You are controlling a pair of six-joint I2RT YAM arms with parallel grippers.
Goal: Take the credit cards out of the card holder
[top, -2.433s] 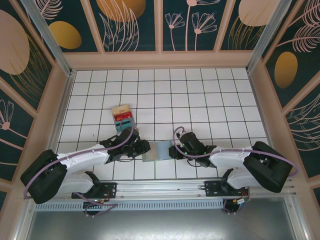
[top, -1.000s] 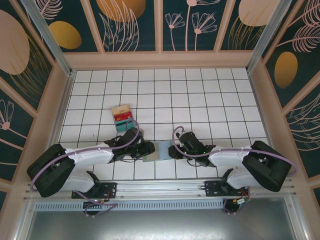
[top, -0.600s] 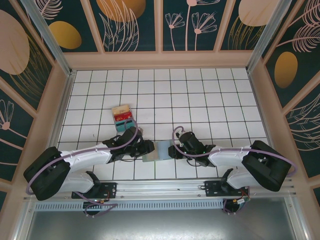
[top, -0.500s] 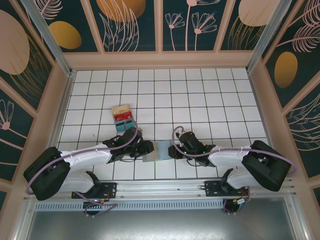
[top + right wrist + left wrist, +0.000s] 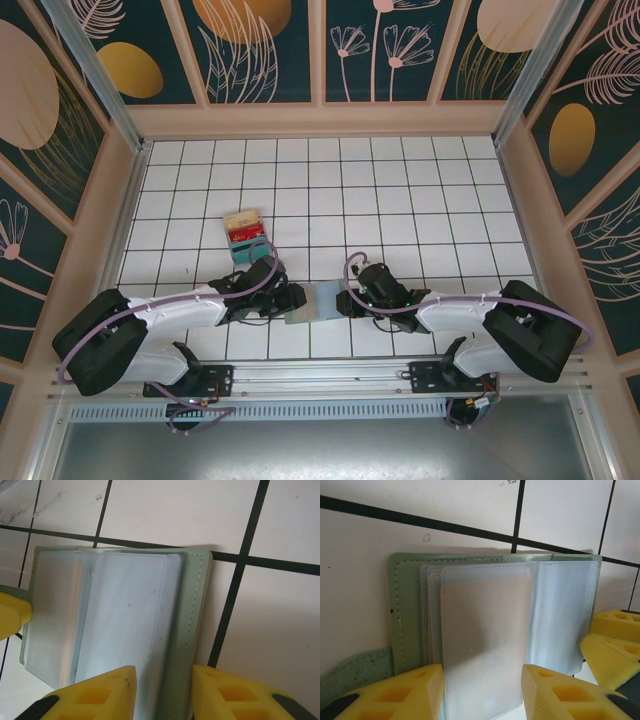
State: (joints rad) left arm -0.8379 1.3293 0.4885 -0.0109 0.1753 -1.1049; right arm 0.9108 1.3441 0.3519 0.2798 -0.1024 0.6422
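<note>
The card holder (image 5: 320,300), a grey-green wallet, lies open and flat on the tiled floor between my two grippers. In the left wrist view its green leaf (image 5: 407,610) carries clear sleeves, and a pale tan credit card (image 5: 485,630) shows inside the front sleeve. My left gripper (image 5: 482,695) (image 5: 291,303) is open, with a yellow finger at each side edge of that sleeve. My right gripper (image 5: 164,695) (image 5: 345,300) is open too. It straddles the stitched right border of the card holder (image 5: 194,600), one finger over the sleeves and one over bare tile.
A small stack of tan, red and teal cards (image 5: 244,235) lies on the tiles behind the left arm. Wooden walls (image 5: 320,120) ring the floor, and a metal rail (image 5: 320,375) runs along the near edge. The right gripper's yellow fingers (image 5: 612,650) sit close beside the wallet.
The left arm's rear links swayed slightly left and back. Both grippers stayed at the wallet with the right jaws at the same width and the left slightly wider.
</note>
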